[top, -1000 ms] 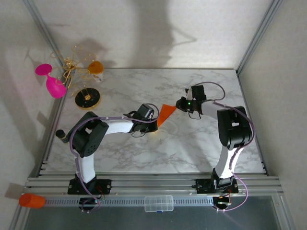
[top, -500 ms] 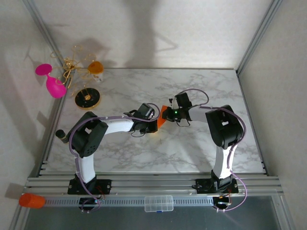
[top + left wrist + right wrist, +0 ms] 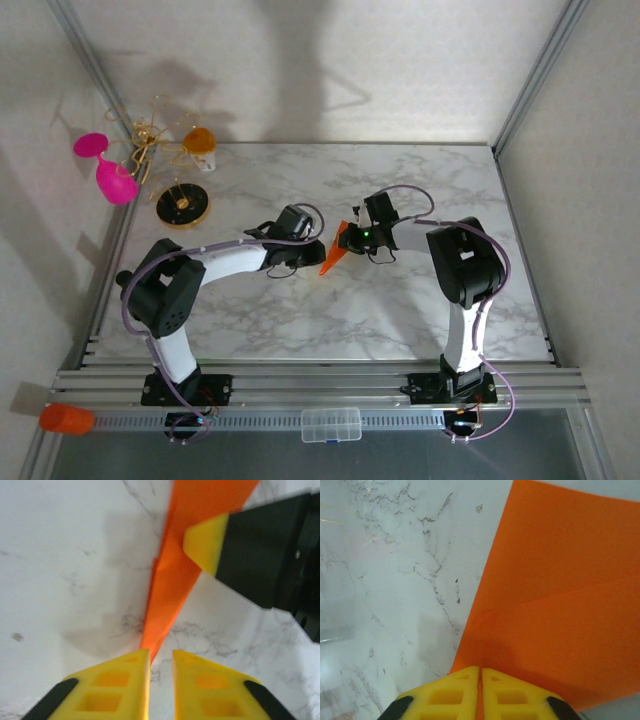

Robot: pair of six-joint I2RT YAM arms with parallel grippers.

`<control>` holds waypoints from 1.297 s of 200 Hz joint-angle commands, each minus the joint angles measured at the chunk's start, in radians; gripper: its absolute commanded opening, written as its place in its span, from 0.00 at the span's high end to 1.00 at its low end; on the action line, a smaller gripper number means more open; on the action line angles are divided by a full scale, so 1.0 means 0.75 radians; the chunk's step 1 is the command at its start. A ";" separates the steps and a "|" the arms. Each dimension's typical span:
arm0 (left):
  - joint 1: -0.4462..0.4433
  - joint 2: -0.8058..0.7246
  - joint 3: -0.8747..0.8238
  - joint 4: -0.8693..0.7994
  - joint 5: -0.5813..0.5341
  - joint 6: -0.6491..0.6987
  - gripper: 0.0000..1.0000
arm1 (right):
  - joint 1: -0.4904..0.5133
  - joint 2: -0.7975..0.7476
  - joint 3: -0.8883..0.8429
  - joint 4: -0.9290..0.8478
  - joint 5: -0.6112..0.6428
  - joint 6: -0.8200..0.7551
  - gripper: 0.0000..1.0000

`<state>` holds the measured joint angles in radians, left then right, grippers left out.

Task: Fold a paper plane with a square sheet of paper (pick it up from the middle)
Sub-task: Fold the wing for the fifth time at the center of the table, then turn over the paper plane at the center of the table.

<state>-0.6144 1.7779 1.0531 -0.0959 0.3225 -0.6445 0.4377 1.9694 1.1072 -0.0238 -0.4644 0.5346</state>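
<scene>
Currently the paper sits near the middle of the table, between the ends of the two arms. From above I read it as a narrow orange wedge, with its broad end toward the far side and its point toward the near left.

Right gripper: nearly shut, fingertips pressed on the face of the paper. In its wrist view the two yellow fingers meet with only a thin orange line between them, and they rest on the sheet near its edge. The sheet spreads away from the fingers to the upper right of that view. A crease runs across it where one layer overlaps another. In the left wrist view one right finger lies against the face of the paper at its broad part.

Left gripper: jaws parted by a narrow gap, with marble visible through it and nothing between them. The paper's point ends just beside the inner corner of the left-hand finger. I record this gripper as released.

A soft shadow lies on the marble beside the point, so the paper appears to be raised off the surface there, though the blur leaves me unsure.

Elsewhere: a pink goblet, an orange cup and a dark disc are at the far left, well apart from the paper. An orange cylinder and a clear box rest at the near rail
</scene>
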 commanded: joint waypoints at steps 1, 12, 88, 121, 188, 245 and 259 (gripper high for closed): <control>0.059 -0.108 -0.052 0.029 -0.109 -0.041 0.73 | 0.021 -0.110 0.047 -0.069 0.060 -0.028 0.83; 0.085 -0.152 -0.079 0.039 -0.161 -0.046 0.66 | 0.030 -0.155 0.047 -0.096 0.107 -0.017 0.77; 0.237 -0.418 -0.290 0.089 -0.467 0.008 0.19 | 0.168 -0.165 0.156 -0.387 0.675 0.229 0.45; 0.286 -0.509 -0.408 0.175 -0.468 0.017 0.06 | 0.252 -0.024 0.329 -0.518 0.858 0.353 0.41; 0.322 -0.526 -0.469 0.172 -0.453 0.060 0.01 | 0.326 0.080 0.469 -0.724 1.084 0.590 0.44; 0.332 -0.502 -0.461 0.181 -0.437 0.058 0.01 | 0.335 0.070 0.456 -0.748 1.079 0.627 0.54; 0.332 -0.499 -0.455 0.179 -0.434 0.060 0.01 | 0.335 0.061 0.448 -0.748 1.075 0.631 0.59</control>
<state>-0.3756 1.4014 0.7177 0.0261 -0.0002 -0.6201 0.6792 2.0247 1.4345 -0.5476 0.3065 0.9764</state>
